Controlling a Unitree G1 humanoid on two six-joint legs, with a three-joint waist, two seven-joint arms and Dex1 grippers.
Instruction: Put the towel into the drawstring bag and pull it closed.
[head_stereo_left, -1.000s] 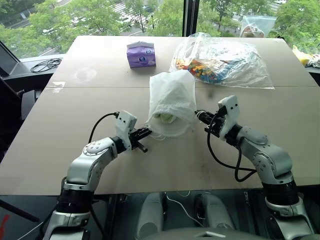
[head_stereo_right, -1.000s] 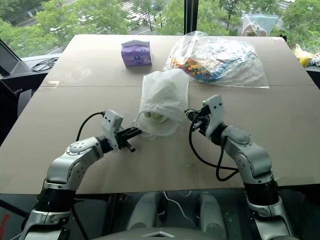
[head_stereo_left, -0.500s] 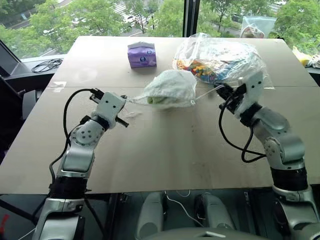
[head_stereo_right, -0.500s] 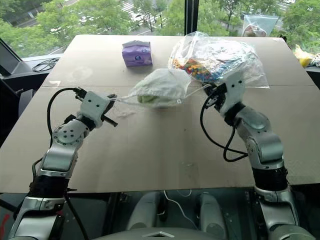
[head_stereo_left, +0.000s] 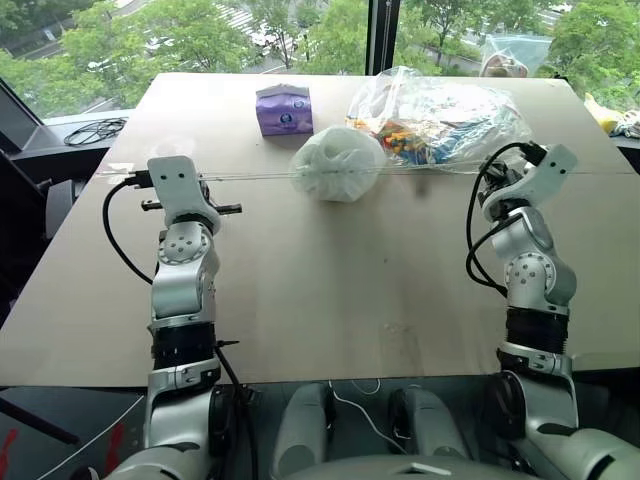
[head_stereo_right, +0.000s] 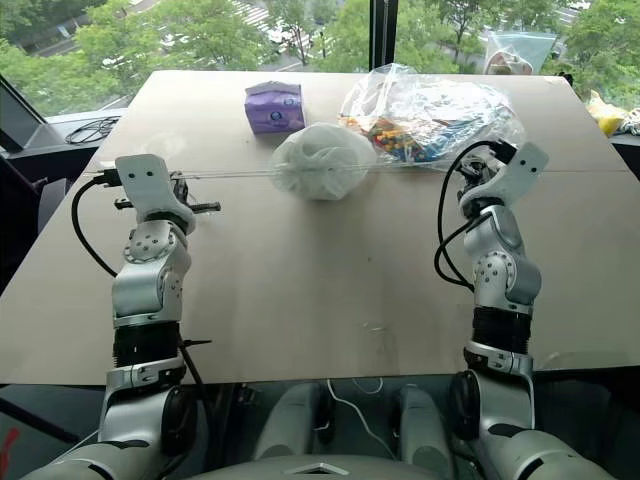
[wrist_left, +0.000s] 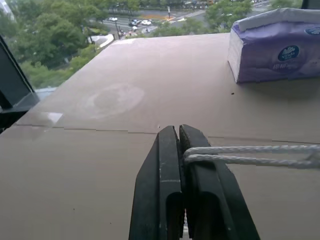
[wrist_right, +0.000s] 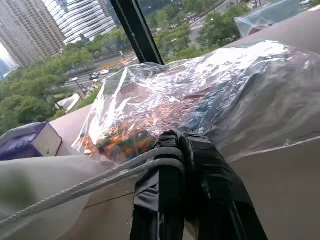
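At the table's far middle, the drawstring bag (head_stereo_left: 338, 163) is cinched.
Both arms have swung wide apart; left gripper (wrist_left: 178, 134) and right gripper (wrist_right: 178, 141), clamped on the cords (wrist_left: 250, 154), have drawn it shut around the towel.

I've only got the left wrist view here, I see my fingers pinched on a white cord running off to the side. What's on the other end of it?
Observer: The cord leads to the drawstring bag, bunched into a ball on the table.
Operator: Is the right side pulling too?
Observer: Yes, the right gripper is shut on the opposite cord, which runs taut to the bag.
Operator: Where's the towel?
Observer: A faint green patch shows through the bag's fabric; otherwise the towel is hidden inside.
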